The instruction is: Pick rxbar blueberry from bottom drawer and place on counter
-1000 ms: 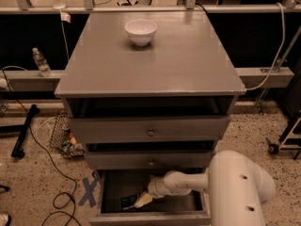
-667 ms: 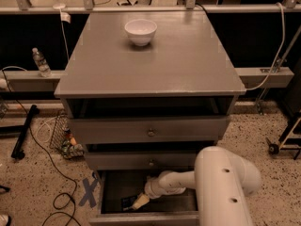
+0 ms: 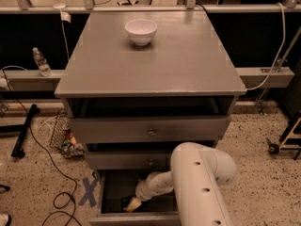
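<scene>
One tip: centre your claw [image 3: 133,205], low inside the bottom drawer [image 3: 111,191] with grip unreadable, over the rxbar blueberry [image 3: 125,201].

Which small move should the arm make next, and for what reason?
Probably lower the hand a little onto the bar and grip it. The hand is inside the open drawer, right beside the dark bar on its floor, and the counter carries a bowl but no bar.
</scene>
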Robot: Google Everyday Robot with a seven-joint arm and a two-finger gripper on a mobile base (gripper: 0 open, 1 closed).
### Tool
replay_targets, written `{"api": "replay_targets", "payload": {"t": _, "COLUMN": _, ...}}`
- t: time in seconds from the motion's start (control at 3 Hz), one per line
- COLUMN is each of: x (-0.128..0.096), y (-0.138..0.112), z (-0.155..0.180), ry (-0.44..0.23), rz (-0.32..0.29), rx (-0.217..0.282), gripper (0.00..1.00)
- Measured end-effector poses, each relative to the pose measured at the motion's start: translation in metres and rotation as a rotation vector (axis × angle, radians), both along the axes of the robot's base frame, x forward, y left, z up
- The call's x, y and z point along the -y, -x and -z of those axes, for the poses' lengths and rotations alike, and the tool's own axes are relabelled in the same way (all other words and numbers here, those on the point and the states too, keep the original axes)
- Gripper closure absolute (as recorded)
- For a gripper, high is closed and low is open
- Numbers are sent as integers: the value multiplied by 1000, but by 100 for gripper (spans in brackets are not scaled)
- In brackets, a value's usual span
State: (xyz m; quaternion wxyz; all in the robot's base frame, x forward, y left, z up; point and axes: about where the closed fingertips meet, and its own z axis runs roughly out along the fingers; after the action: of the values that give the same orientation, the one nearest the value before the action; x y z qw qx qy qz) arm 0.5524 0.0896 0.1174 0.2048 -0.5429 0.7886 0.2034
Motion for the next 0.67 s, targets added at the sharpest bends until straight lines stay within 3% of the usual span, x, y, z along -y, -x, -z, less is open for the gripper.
{"api": "replay_targets", "payload": {"t": 0.67, "x": -7, "y": 4, "z": 13, "ry": 28, "rz": 2, "rx": 5, "gripper": 0}}
